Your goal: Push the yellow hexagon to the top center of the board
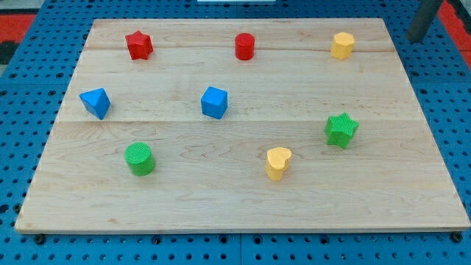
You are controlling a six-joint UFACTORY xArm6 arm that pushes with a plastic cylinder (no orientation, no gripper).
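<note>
The yellow hexagon (342, 46) sits near the board's top edge, right of centre. The red cylinder (244, 46) stands at the top centre, to the hexagon's left. My rod comes in at the view's top right corner. My tip (417, 38) is just off the board's top right corner, well to the right of the hexagon and not touching any block.
A red star (138, 45) is at the top left. A blue triangular block (96, 102) and a blue cube (214, 102) lie mid-left. A green cylinder (139, 159), a yellow heart (278, 163) and a green star (341, 129) lie lower down. The wooden board (412, 184) rests on a blue pegboard.
</note>
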